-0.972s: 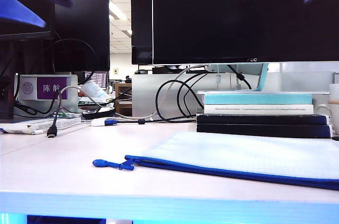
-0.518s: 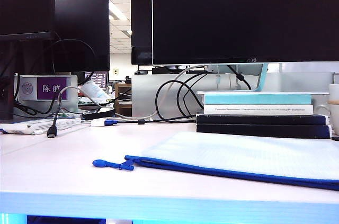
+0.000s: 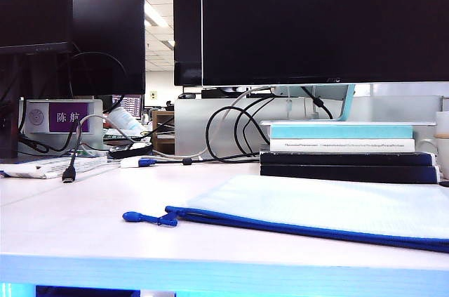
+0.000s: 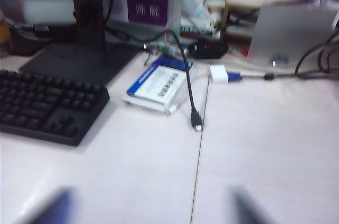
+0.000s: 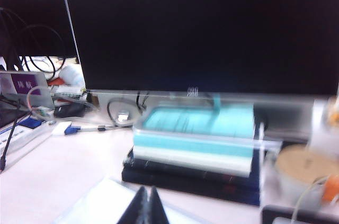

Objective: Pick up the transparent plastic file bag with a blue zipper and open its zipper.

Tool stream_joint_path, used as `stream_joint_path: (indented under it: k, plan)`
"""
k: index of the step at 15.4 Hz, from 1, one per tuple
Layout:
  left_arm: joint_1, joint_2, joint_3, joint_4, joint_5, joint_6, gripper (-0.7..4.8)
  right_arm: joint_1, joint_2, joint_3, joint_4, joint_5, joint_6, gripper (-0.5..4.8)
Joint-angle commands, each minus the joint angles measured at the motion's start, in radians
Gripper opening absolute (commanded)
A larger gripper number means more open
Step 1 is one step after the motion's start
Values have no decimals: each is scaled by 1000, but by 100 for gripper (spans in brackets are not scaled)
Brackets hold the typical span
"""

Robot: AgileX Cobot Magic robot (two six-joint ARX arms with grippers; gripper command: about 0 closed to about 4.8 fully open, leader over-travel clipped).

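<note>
Two grippers off the bag: left gripper (image 4: 145,208) spread wide over bare desk; right gripper (image 5: 148,205) pinched shut, empty, above the transparent plastic file bag (image 3: 330,206), books at 12 o'clock. Bag flat at 4 o'clock in exterior view, blue zipper (image 3: 280,225) closed, cord pull at 9 o'clock. Retreat step; next, stay clear, leave bag lying.

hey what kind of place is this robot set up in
Most likely an office desk: a big monitor over stacked books, a keyboard, and ceiling light panels behind.
</note>
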Motion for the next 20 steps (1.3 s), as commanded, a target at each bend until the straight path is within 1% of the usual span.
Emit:
stream_joint_path:
  k: [1,2,3,4,5,7,8,10,12,13,14,15,16,17,20]
  plan:
    - [0,0,-85,169,10,43,203,2,-13,-124,144,0,72,-2]
    - [0,-1,-139,246,61,71,178,2,-13,-168,185,0,97,-2]
    - [0,-6,-186,296,129,83,116,2,-14,-205,223,0,127,-2]
    - [0,-19,-220,316,175,83,83,2,-14,-232,253,0,153,-2]
    - [0,-42,-252,327,193,91,79,2,-14,-256,285,0,159,-2]
    - [0,-105,-291,328,193,101,77,2,-16,-285,335,0,154,-2]
    - [0,-161,-313,330,201,106,49,2,-19,-304,375,-2,139,-2]
    - [2,-215,-331,330,199,107,48,2,-54,-344,429,-7,136,-2]
    - [3,-214,-333,311,197,109,48,2,-105,-380,414,-2,136,-2]
    - [5,-214,-340,303,189,128,47,1,-112,-418,414,2,137,-2]
    - [5,-214,-348,305,188,133,47,2,-112,-452,444,10,138,-2]
    - [5,-214,-357,301,188,134,47,1,-112,-487,456,54,137,-2]
    - [5,-214,-370,295,169,137,47,1,-112,-536,455,97,137,-2]
    - [5,-214,-373,291,171,151,48,1,-112,-566,454,113,139,-2]
    - [6,-214,-376,284,171,150,48,1,-112,-570,409,115,138,-1]
